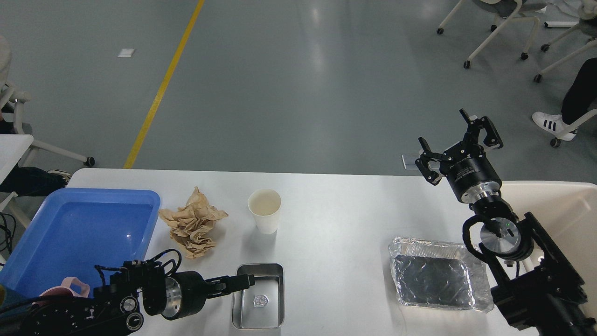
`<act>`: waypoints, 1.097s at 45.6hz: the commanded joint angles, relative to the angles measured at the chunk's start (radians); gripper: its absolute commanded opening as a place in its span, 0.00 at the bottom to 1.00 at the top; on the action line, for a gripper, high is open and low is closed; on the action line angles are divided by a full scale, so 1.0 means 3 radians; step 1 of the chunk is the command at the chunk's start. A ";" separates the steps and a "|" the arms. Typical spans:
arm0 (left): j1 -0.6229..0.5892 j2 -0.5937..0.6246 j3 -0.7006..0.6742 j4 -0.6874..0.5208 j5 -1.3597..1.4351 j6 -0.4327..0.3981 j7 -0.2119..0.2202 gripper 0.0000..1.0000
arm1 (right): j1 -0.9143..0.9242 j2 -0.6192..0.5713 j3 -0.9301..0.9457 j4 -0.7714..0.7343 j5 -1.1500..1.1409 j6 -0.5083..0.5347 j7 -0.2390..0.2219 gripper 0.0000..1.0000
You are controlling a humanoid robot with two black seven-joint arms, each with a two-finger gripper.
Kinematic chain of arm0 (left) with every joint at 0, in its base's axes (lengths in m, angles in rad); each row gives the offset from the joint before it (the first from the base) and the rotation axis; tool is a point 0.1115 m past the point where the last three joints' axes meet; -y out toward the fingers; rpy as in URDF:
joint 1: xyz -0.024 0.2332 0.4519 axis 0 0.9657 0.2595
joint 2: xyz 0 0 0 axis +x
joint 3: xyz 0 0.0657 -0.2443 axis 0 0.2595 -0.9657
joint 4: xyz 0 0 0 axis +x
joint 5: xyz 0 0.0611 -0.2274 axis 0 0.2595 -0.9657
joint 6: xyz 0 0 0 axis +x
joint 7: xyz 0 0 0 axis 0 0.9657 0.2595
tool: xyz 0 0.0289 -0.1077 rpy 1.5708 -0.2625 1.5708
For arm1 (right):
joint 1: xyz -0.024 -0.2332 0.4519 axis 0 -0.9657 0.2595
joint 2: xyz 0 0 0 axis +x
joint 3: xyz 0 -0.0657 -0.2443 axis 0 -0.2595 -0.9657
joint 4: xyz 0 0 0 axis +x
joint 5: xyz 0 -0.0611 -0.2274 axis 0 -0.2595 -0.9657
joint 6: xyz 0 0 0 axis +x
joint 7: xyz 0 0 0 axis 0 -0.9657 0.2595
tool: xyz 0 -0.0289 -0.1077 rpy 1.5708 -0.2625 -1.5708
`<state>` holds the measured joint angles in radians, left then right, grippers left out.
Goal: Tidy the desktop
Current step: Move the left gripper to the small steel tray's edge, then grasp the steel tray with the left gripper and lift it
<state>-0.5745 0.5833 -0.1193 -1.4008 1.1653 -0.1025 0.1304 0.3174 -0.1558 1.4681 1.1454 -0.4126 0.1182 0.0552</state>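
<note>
The white desktop point(336, 224) holds a crumpled brown paper point(193, 227), a white paper cup point(264, 210), a small steel tin point(259, 308) and a foil tray point(436, 277). My left gripper point(247, 281) reaches in low from the left. Its tip is at the steel tin's left rim. It is seen side-on, so I cannot tell the fingers apart or whether it touches the tin. My right gripper point(454, 142) is open and empty, raised above the desktop's far right edge.
A blue plastic tray point(79, 224) sits at the left with a pink mug point(70, 287) at its near corner, partly hidden by my left arm. A cream bin point(559, 205) stands at the right. Office chairs and a person's legs are beyond the table.
</note>
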 commanded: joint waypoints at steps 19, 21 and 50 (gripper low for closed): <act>-0.0110 -0.0093 0.0321 0.0078 0.0181 0.0004 -0.0067 0.28 | -0.0005 -0.0007 0.0020 -0.0019 0.0000 0.0005 0.0000 1.00; -0.0110 -0.0093 0.0321 0.0078 0.0181 0.0004 -0.0056 0.24 | -0.0005 -0.0007 0.0020 -0.0019 0.0000 0.0005 0.0000 1.00; -0.0294 0.0065 0.0352 -0.0055 0.0160 -0.0072 -0.0051 0.00 | 0.0026 0.0008 0.0015 -0.0050 0.0000 0.0005 0.0000 1.00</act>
<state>-0.6443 0.5804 -0.0099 -1.3921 1.2179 -0.1140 0.1168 0.3226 -0.1535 1.4736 1.1308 -0.4126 0.1197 0.0552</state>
